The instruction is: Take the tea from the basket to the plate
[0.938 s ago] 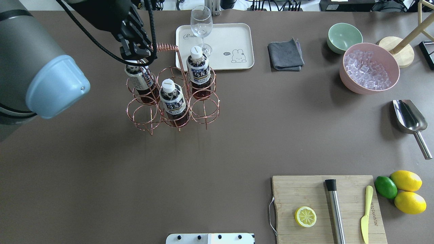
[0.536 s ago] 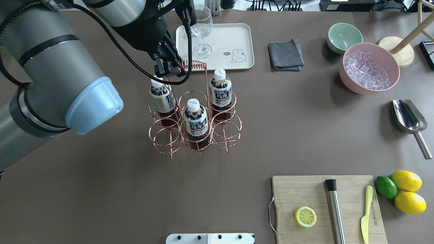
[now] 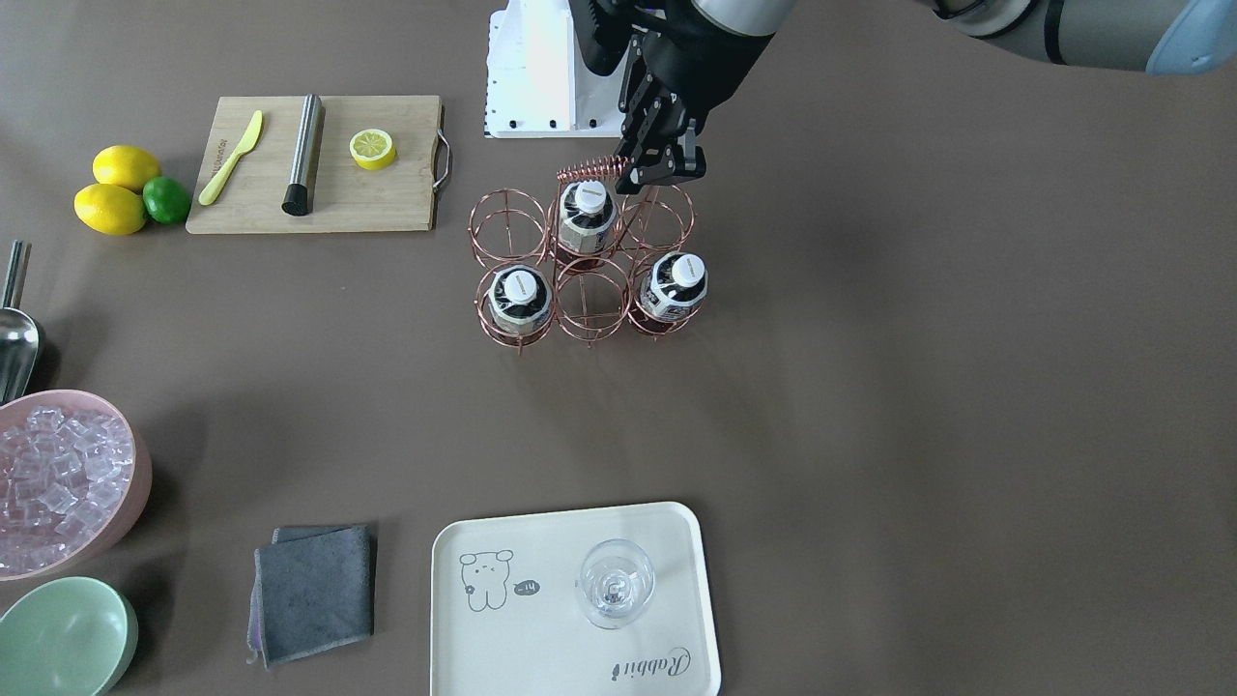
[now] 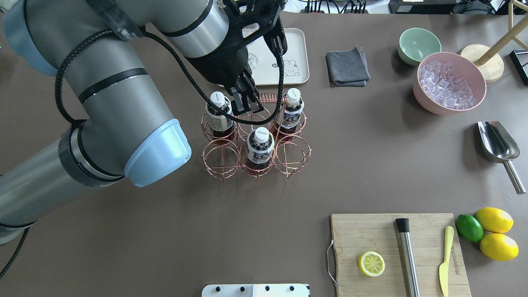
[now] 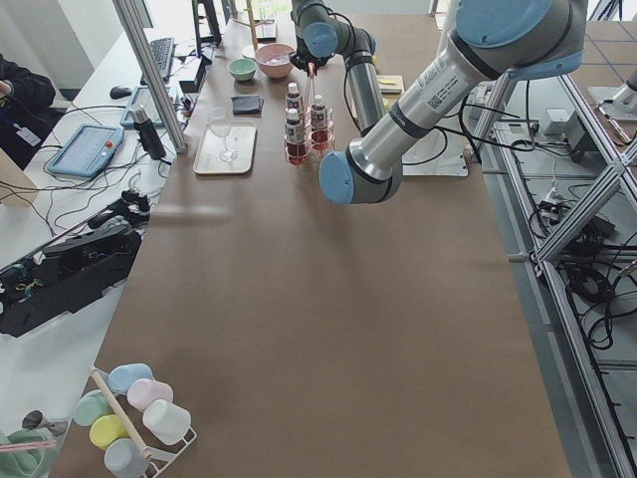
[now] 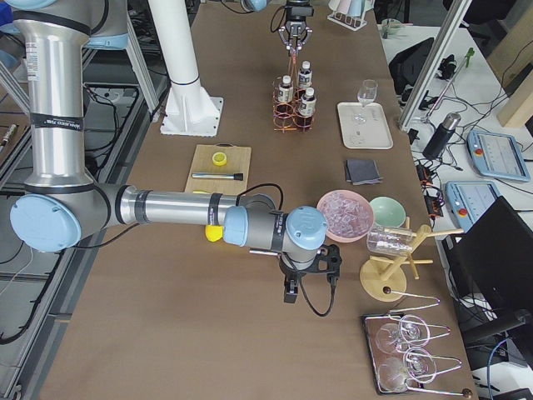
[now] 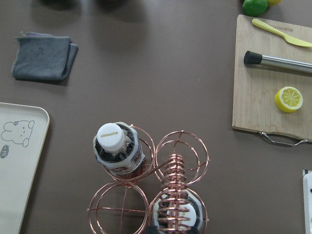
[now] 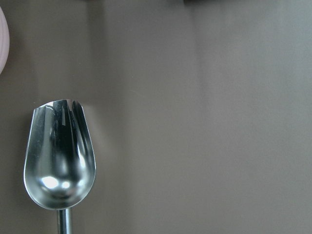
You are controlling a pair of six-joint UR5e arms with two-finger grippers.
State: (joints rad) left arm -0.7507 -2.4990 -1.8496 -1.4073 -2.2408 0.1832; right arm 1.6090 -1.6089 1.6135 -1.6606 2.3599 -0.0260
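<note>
**Tea bottles (image 4: 259,146) in basket (image 4: 220,159); left gripper (image 4: 247,108) clamped on handle**

Nearest the robot, we note the cutting board (image 4: 371,235) carrying a lemon half (image 4: 371,264). The right gripper (image 6: 308,271) hangs over the steel scoop (image 8: 58,161). We cannot tell whether its jaws are apart or together.

At mid-table, we find all three bottles upright in the basket. One sits in the middle ring of the near row. One sits in each end ring of the far row. The left gripper has its jaws closed on one end of the twisted handle (image 4: 268,99), above the middle of the basket.

Farthest out, apart from the basket, the plate (image 3: 541,541) bears a wine glass (image 3: 616,583).
</note>
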